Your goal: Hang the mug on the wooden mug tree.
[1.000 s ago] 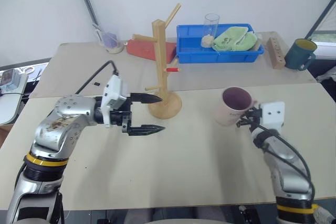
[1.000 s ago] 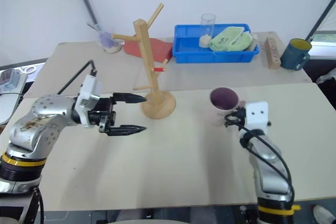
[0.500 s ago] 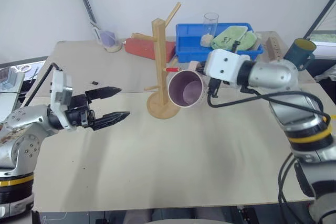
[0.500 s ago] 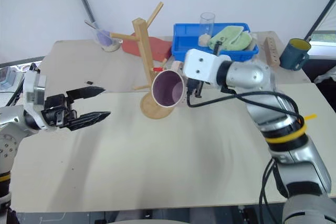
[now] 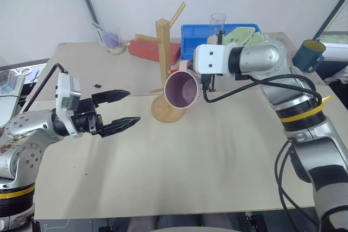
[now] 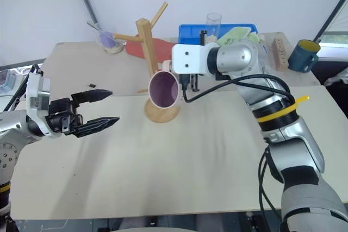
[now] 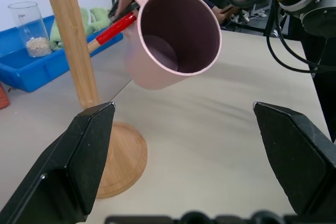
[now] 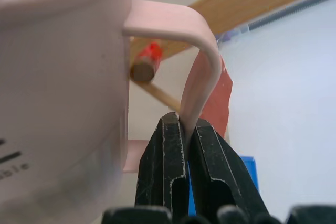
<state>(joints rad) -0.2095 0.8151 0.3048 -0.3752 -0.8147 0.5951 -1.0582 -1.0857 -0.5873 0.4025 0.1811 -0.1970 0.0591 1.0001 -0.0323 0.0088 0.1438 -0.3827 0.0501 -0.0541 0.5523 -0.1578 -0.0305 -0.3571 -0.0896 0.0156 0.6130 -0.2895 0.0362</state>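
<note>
Mug (image 5: 182, 89), in the eye views, is hanging in the air tipped on its side beside the tree (image 5: 165, 69); it looks rigid, glazed and breakable. The left pincer (image 5: 120, 111) is waiting released over the table (image 5: 190, 161). In the right wrist view, the right pincer (image 8: 188, 145) is clenching the thin handle, with the red peg (image 8: 144, 62) showing inside the loop.

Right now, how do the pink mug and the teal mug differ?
The pink mug is held off the table by its handle in the right hand, tipped sideways at the mug tree; the teal mug stands upright on the table. Pink's interior is purple, teal's yellow. Each has one handle.
</note>
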